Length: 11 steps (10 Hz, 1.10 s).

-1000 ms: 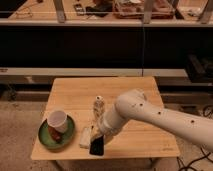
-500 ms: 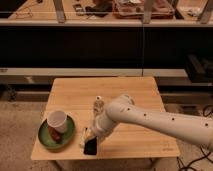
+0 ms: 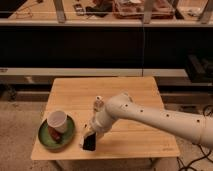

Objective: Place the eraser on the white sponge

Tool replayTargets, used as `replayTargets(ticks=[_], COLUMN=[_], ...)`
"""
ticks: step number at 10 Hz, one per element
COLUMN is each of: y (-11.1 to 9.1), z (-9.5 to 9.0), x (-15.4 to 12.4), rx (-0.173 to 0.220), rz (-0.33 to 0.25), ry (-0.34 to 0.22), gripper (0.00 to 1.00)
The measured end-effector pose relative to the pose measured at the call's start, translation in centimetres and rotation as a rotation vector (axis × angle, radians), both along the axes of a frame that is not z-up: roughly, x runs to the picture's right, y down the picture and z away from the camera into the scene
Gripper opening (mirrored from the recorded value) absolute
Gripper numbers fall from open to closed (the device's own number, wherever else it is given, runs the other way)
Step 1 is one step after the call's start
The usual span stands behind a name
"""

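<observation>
My gripper (image 3: 92,134) is at the end of the white arm that reaches in from the right, low over the front left part of the wooden table (image 3: 135,135). It is shut on the eraser (image 3: 89,143), a flat black block that hangs on end below it, close to the table top. The white sponge (image 3: 84,133) shows only as a pale sliver just left of the gripper and behind the eraser. The rest of it is hidden, and I cannot tell whether the eraser touches it.
A green plate (image 3: 46,139) at the table's front left holds a tilted white cup (image 3: 58,120) and a small reddish piece (image 3: 55,134). A small clear bottle (image 3: 98,103) stands just behind my arm. Dark shelving runs behind the table.
My gripper has moved a little to the left and down with the eraser, which now covers most of the pale sponge.
</observation>
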<state>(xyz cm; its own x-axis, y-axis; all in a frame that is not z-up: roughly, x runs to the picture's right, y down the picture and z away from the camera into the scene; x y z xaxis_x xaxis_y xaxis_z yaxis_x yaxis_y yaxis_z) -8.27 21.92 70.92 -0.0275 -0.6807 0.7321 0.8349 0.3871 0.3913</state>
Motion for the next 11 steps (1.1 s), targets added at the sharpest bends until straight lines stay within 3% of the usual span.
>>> replayTargets(ticks=[3,6,11], y=[-0.4,-0.8,-0.4], z=[0.9,2.6,4.0], x=[-0.4,-0.7,-1.9], rx=[0.0,0.026,0.039], rz=[0.005,0.012,0.019], ry=[-0.008,0.015,0.014], gripper=[0.0,0.03,0.49])
